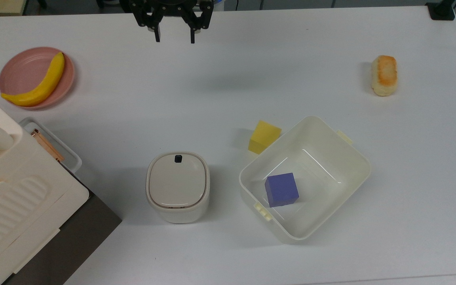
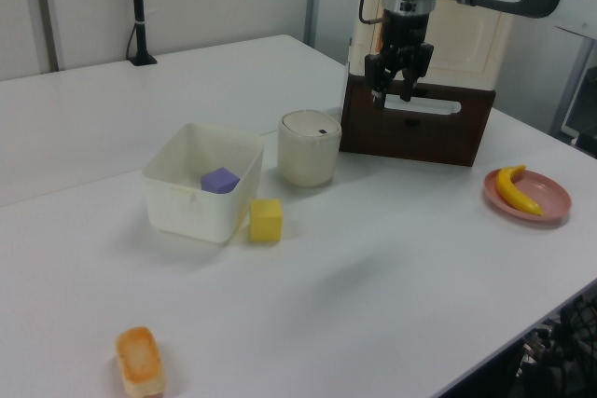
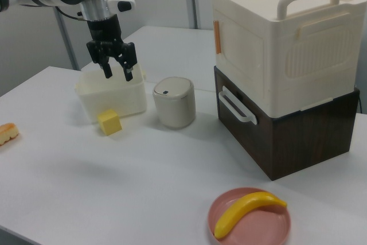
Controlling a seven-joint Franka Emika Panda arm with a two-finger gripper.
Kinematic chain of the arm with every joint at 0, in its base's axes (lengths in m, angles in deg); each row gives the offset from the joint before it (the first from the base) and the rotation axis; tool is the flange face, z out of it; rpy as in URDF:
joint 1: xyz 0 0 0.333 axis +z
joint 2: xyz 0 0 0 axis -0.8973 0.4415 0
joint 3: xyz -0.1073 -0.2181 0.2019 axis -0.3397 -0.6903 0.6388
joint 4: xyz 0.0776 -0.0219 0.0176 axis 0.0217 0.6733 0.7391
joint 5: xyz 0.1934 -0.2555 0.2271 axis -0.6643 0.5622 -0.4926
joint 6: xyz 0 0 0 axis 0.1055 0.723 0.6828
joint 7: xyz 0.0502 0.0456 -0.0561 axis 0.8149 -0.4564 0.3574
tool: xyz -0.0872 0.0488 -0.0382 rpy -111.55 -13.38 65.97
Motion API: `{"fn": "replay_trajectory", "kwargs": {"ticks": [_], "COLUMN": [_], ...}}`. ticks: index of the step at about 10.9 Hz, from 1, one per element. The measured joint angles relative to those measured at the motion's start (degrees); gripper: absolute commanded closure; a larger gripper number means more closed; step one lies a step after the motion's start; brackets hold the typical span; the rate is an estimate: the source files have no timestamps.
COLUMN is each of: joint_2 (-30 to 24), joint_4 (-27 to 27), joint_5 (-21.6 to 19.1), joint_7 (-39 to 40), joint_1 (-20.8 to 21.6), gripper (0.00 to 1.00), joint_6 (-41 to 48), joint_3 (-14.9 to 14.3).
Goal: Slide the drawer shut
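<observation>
End effector sits at the upper centre of the top view, its upper body cut off by the frame edge; the two black fingers stand apart with nothing between them. In the left view the end effector hangs in front of the drawer's upper edge, in the upper right of the frame; whether it touches anything there cannot be told. In the right view it appears at upper left, overlapping the cream bin behind it.

Drawer: dark brown box at the right of the right view, with a white loop handle on its front. Its front looks flush with the box, though no gap can be judged. In the top view the drawer is at lower left, mostly hidden under the ribbed cream appliance and cut off by the frame.

Also on the white surface: lidded cream canister, yellow cube just beside the bin, blue cube inside the bin, banana on a pink plate, and a bread roll well apart at upper right
</observation>
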Motion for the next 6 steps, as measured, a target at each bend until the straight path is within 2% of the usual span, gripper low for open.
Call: {"fn": "replay_trajectory", "kwargs": {"ticks": [6], "joint_2": [-0.70], "joint_4": [0.01], "joint_5": [0.00], "joint_7": [0.00], "joint_1": [-0.01], "gripper": [0.00], "joint_6": [2.57], "joint_3": [-0.01]}}
